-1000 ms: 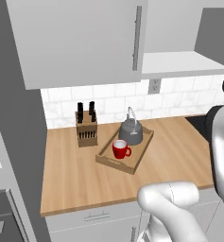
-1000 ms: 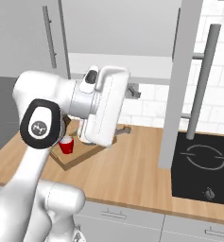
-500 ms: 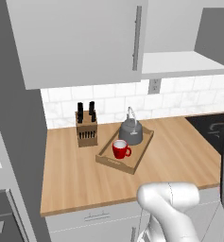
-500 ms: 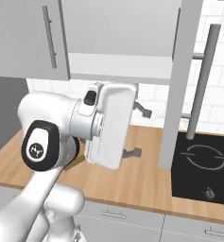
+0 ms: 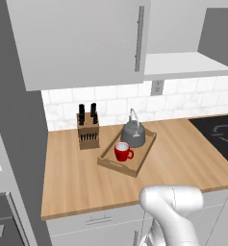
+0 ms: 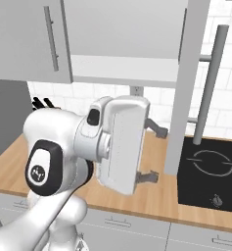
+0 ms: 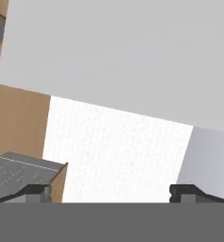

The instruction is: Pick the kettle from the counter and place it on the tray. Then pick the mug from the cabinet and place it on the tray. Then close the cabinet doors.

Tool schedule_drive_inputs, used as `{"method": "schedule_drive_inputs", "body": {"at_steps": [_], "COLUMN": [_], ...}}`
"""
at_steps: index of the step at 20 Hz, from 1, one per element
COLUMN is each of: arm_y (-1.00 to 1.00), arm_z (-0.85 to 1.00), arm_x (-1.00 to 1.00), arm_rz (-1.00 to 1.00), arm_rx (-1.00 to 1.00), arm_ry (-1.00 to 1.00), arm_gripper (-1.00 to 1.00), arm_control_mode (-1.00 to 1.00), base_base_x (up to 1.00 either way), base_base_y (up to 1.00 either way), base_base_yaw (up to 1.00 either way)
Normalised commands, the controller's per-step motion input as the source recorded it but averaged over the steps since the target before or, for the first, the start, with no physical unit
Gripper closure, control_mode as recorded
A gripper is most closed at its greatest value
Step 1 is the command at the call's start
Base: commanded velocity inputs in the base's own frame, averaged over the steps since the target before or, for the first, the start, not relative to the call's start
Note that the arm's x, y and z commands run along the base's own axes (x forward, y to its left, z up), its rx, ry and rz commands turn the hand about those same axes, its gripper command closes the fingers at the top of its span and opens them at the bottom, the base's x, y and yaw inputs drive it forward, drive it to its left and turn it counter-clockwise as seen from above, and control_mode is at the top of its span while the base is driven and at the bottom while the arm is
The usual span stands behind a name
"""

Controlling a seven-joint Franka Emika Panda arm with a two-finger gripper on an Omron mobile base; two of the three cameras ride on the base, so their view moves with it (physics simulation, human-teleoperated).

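White hand with gripper (image 6: 155, 154) nearest, jaws spread wide, gripping nothing, aimed at three o'clock toward open right cabinet door (image 6: 182, 93). Farther on counter (image 5: 183, 153): wooden tray (image 5: 110, 163), red mug (image 5: 121, 151) at its near end, kettle (image 5: 133, 134) at one o'clock of it. Beyond, knife block (image 5: 88, 130) by wall.

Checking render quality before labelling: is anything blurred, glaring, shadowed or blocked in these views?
Left base view: sharp, even light, soft shadow beside the light wooden tray. Right base view: the white arm blocks the counter's middle. Hand view: flat pale surfaces, no glare, grainy white patch.
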Motion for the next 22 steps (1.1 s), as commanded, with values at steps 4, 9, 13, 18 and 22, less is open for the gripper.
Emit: {"method": "schedule_drive_inputs", "body": {"at_steps": [4,9,13,18,22], "arm_y": [-0.29,-0.28,-0.31,-0.28,-0.2], "arm_z": [0.12,0.11,0.06,0.06,0.0], "arm_x": [-0.24,-0.2,-0.02,0.11,0.2], "arm_rz": [0.0,0.0,0.03,0.15,0.23], "arm_rx": [-0.03,0.0,0.0,0.0,0.0], "arm_ry": [0.0,0.02,0.1,0.03,0.0], "arm_gripper": [-1.0,-1.0,-1.0,-1.0,-1.0], "arm_control_mode": [-1.0,-1.0,-1.0,-1.0,-1.0], "base_base_x": [0.0,0.0,0.0,0.0,0.0], "base_base_y": [0.0,0.0,0.0,0.0,0.0], "base_base_yaw": [0.0,0.0,0.0,0.0,0.0]}}
